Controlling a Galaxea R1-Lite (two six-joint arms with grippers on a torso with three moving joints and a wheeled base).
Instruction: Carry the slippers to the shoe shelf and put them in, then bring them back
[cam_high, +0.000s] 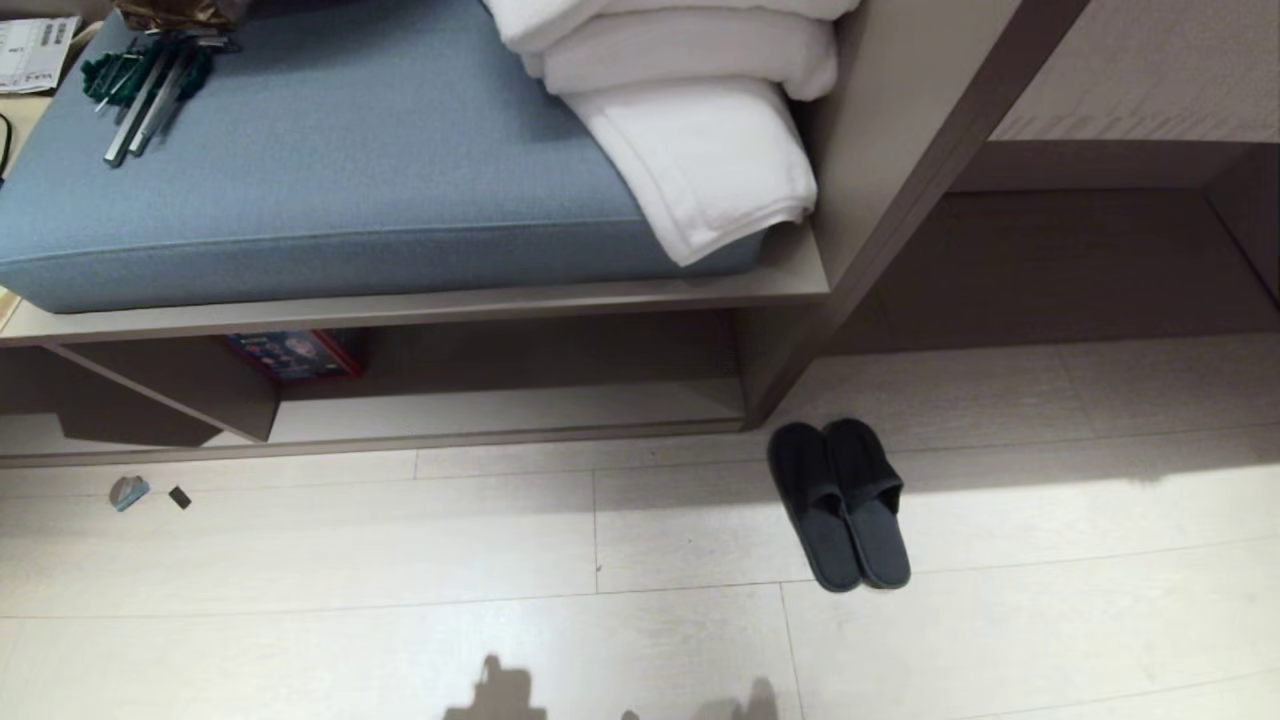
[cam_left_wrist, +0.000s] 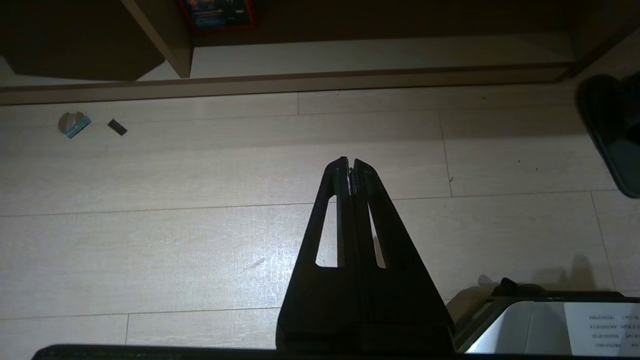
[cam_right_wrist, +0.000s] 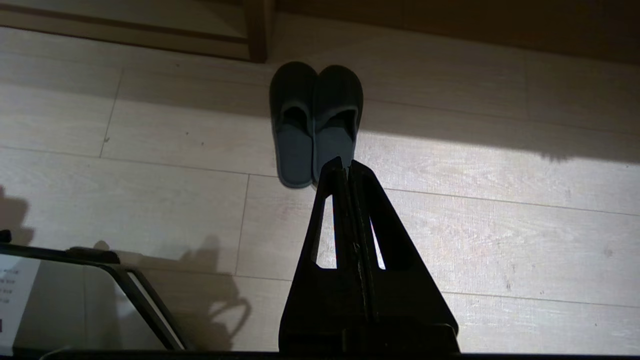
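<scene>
Slippers (cam_high: 840, 503) are lying paired on the floor (cam_high: 400, 600), just beside the shoe shelf (cam_high: 500, 415). Left gripper (cam_left_wrist: 350, 162) and right gripper (cam_right_wrist: 345, 162) are hanging fully closed, holding nothing, probably not yet reaching.

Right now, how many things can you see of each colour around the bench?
Dark grey: 2, the slippers side by side on the floor.
White: 3, folded towels stacked on the cushion.
Blue: 1, the bench cushion.
Black: 2, the left gripper and the right gripper, both shut and holding nothing.
Total: 8
</scene>
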